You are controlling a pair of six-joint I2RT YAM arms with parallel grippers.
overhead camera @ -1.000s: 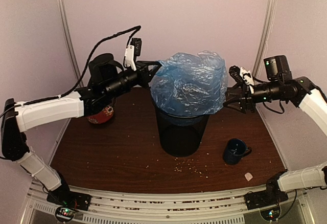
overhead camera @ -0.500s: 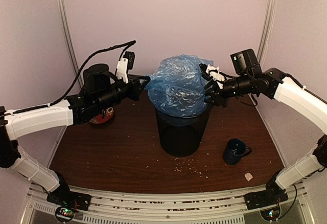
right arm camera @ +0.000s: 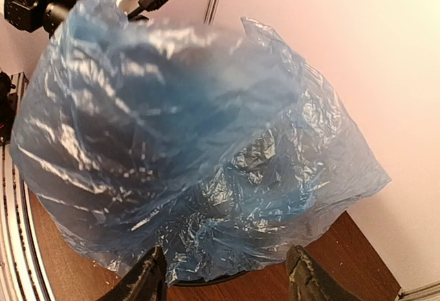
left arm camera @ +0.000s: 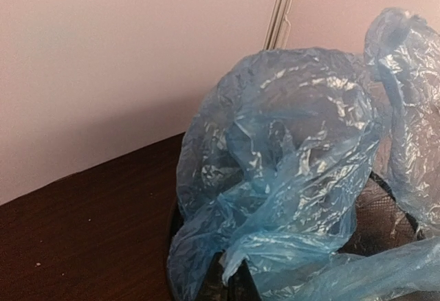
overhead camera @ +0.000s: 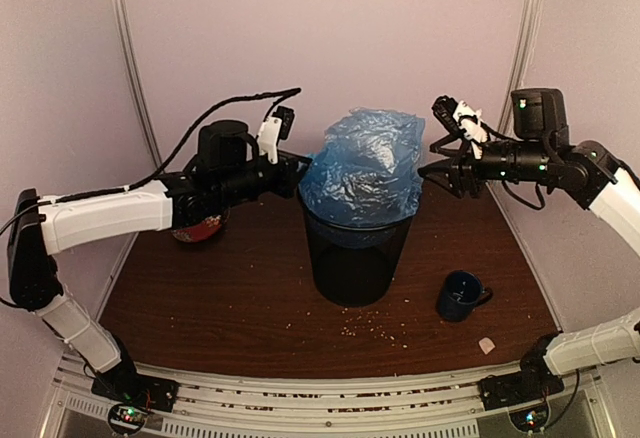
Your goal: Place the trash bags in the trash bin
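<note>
- Looking down from above, we have the trash bag (overhead camera: 365, 166) ballooned up over the mouth of the trash bin (overhead camera: 350, 263), which stands in the middle of the dark wooden table (overhead camera: 200, 298).
- Most of that light-blue film sits above the rolled rim, and only its lower folds dip inside the mesh.
- Over on the left, the left gripper (overhead camera: 302, 164) is pressed right against the bag's left side, jaws clamped together on a gathered fold of film.
- Our left wrist view shows the plastic bunching down into the dark fingers (left arm camera: 235, 288).
- On the right, the right gripper (overhead camera: 437, 148) hangs just beside the bag's right flank, apart from it as far as we can see.
- Its jaws are spread wide, with the fingertips (right arm camera: 148, 282) framing the bag and gripping none of it.
- To the near right of the bin, a dark blue mug (overhead camera: 460, 296) stands well apart from it.
- Crumbs (overhead camera: 375, 328) dot the wood on the near side of the bin, and a red-patterned container (overhead camera: 200, 226) peeks out behind the left arm.
</note>
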